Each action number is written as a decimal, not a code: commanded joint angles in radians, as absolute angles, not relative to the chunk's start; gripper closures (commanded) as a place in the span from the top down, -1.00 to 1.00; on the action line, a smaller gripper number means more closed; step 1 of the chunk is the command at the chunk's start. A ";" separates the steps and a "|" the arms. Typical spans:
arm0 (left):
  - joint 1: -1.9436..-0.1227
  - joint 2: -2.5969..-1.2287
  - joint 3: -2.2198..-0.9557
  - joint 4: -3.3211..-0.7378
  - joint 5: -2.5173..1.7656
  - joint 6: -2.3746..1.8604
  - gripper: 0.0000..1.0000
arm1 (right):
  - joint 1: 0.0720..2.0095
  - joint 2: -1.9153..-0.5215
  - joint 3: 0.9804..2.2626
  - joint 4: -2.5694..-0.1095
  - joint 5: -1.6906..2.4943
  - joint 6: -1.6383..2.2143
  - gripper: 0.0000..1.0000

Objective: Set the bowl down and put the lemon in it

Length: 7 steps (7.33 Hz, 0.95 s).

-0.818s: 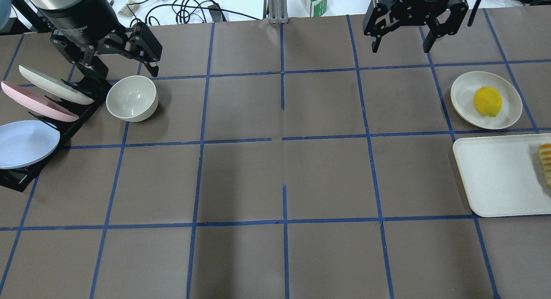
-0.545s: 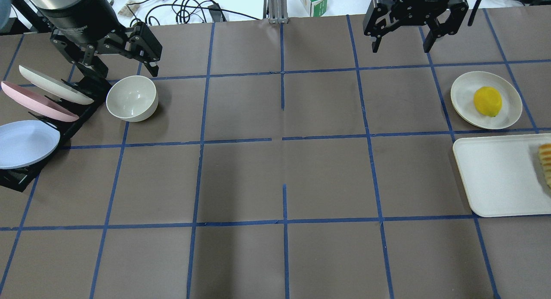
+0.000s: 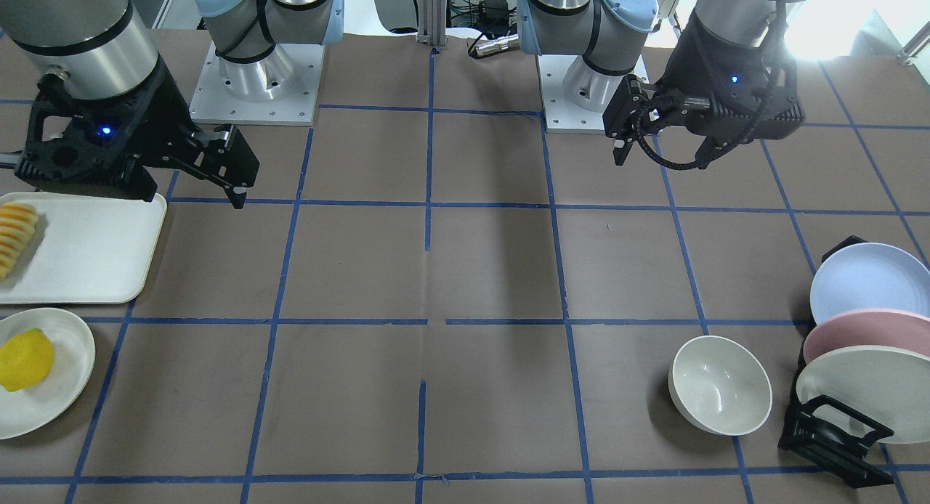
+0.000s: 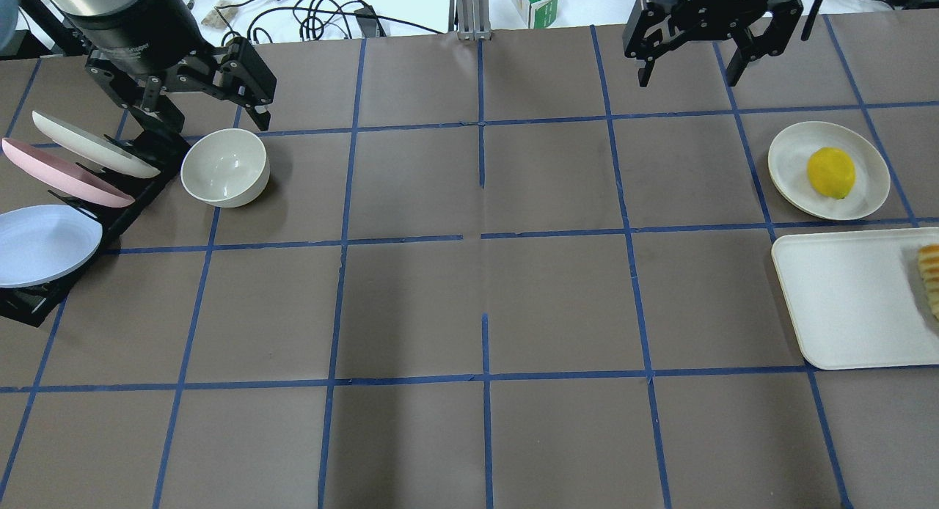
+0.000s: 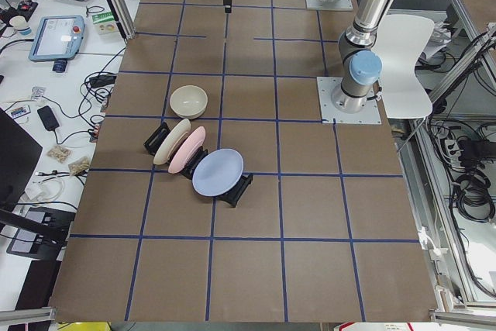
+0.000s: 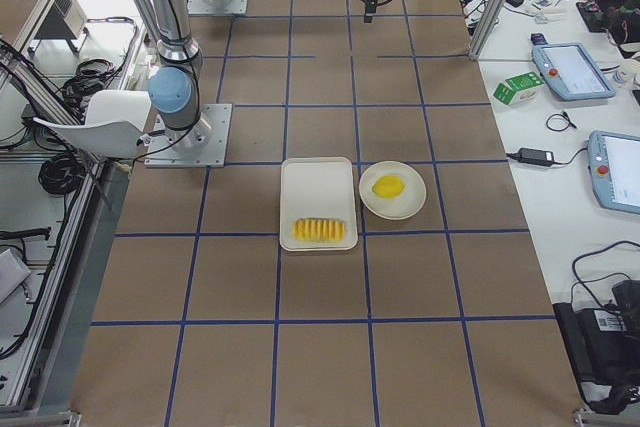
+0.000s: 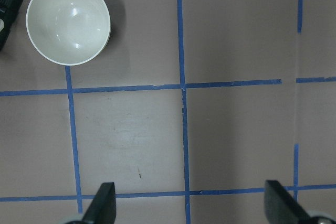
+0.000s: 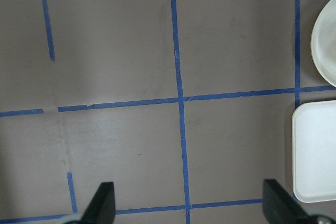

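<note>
We see the bowl (image 4: 224,167) standing upright on the brown table (image 4: 484,274) at the far left. It is just beside a black rack (image 4: 117,215) that holds three tilted plates: a cream one, a pink one and a pale blue one. The left gripper (image 7: 191,204) hangs above the table close to the bowl. Its two fingers are spread wide and there is nothing between them. In its wrist view the bowl sits toward the top left corner, clear of both fingertips.

The lemon (image 4: 830,172) lies on a round white plate (image 4: 788,160) at the far right, well apart from the bowl. Just on the near side of that plate is a white tray (image 4: 843,304), with sliced yellow food (image 4: 930,278) at its right edge. The right gripper (image 4: 687,81) hovers above the table beyond the plate and to its left. Its fingers are also spread and pinch nothing. Its wrist view catches only the edges of the plate and the tray at the right side.
</note>
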State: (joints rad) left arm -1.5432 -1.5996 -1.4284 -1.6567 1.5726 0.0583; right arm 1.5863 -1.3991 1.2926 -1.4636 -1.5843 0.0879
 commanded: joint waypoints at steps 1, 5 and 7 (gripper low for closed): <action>-1.542 -1.591 -1.436 -1.663 1.581 0.060 1.00 | 1.536 -1.349 1.234 -1.453 -1.591 0.084 1.00; -1.284 -1.669 -1.482 -1.635 1.559 0.349 1.00 | 1.381 -1.212 1.187 -1.468 -1.617 0.028 1.00; -1.238 -1.797 -1.520 -1.438 1.549 0.414 1.00 | 1.275 -1.145 1.199 -1.514 -1.617 -0.148 1.00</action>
State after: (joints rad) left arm -1.2734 -1.7158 -1.4972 -1.5510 1.5486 0.3742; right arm 1.3402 -1.1874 1.1905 -1.4832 -1.6150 -0.0469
